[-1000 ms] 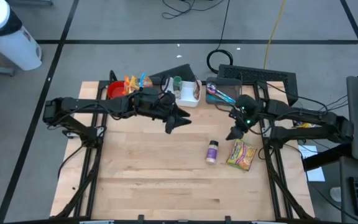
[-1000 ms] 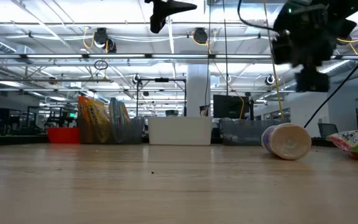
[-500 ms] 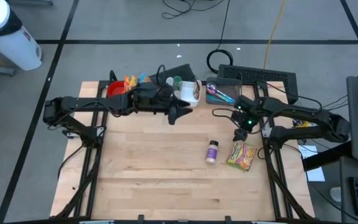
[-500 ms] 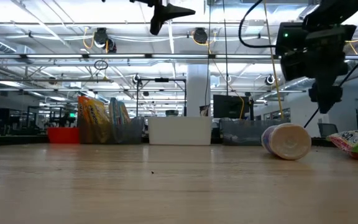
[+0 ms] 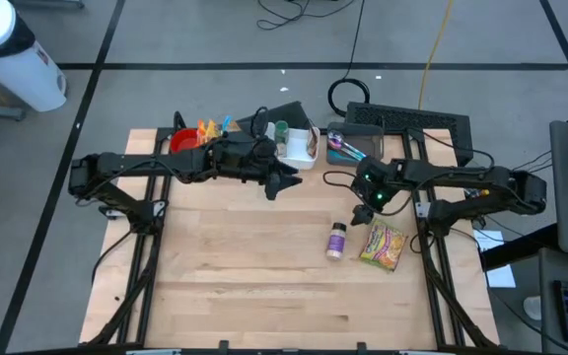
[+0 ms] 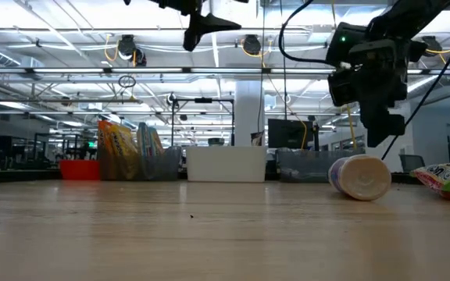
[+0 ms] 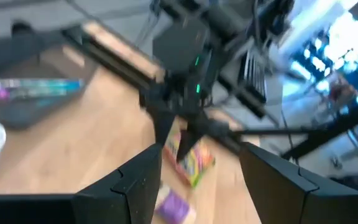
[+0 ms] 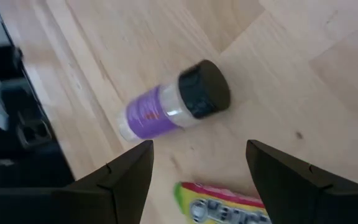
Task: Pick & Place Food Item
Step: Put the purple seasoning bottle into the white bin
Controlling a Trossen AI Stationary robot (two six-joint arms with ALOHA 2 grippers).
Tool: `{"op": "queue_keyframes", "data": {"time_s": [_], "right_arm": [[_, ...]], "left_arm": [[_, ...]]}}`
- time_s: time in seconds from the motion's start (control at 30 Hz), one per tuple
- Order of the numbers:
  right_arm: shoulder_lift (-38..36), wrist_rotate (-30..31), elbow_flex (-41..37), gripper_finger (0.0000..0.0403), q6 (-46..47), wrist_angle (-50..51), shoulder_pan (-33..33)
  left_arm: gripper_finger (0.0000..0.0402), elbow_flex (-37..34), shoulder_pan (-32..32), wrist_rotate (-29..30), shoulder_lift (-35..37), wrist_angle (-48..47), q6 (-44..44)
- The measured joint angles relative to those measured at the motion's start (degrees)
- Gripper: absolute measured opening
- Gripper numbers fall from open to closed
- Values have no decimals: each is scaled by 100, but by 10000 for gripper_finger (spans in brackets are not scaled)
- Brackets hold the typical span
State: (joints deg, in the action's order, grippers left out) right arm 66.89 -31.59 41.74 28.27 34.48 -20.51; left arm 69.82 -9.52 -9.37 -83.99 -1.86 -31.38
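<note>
A small bottle (image 5: 335, 240) with a purple label and a black cap (image 8: 202, 89) lies on its side on the wooden table, right of centre. Beside it, toward the right edge, a yellow-green snack packet (image 5: 384, 246) lies flat. My right gripper (image 5: 361, 211) hangs open just above and beyond the bottle (image 8: 176, 102), pointing slantwise down; the packet (image 8: 229, 208) shows between its fingers in the right wrist view. My left gripper (image 5: 282, 183) is open, high over the far middle of the table, pointing toward the right arm.
Along the far edge stand a red bowl (image 5: 183, 144), orange snack bags (image 5: 215, 128), a white bin (image 5: 300, 148) and a dark tray (image 5: 348, 148) with colourful items. A keyboard (image 5: 407, 122) lies behind the table. Bare wood stretches across the near half.
My right gripper has come down, nearer the bottle, with its fingers still apart. The bottle and the packet have stayed where they were.
</note>
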Motion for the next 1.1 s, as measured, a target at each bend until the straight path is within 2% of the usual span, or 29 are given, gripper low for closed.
{"op": "queue_keyframes", "data": {"time_s": [0.13, 0.2, 0.37, 0.53, 0.7, 0.83, 0.9, 1.1], "right_arm": [[0, 59, 0, 249, 1054, -146, 301], [0, 318, 0, 249, 1666, -289, 586], [0, 1261, 0, 249, 3057, -976, 1543], [0, 2553, 0, 249, 4188, -1239, 2369], [0, 3716, 0, 249, 4908, -1351, 3003], [0, 4313, 0, 249, 5218, -1507, 3230], [0, 4527, 0, 249, 5259, -1495, 3266], [0, 4596, 0, 249, 5369, -1681, 3265]], "left_arm": [[223, 0, 51, -432, 0, -809, 129], [223, 0, 150, -499, 0, -1297, 363], [223, 0, 479, -312, 0, -2212, 915], [223, 0, 697, -63, 0, -2421, 971], [223, 0, 822, -58, 0, -2416, 994], [223, 0, 913, -53, 0, -2414, 1127], [223, 0, 959, -50, 0, -2412, 1187], [223, 0, 1022, -50, 0, -2410, 1222]]}}
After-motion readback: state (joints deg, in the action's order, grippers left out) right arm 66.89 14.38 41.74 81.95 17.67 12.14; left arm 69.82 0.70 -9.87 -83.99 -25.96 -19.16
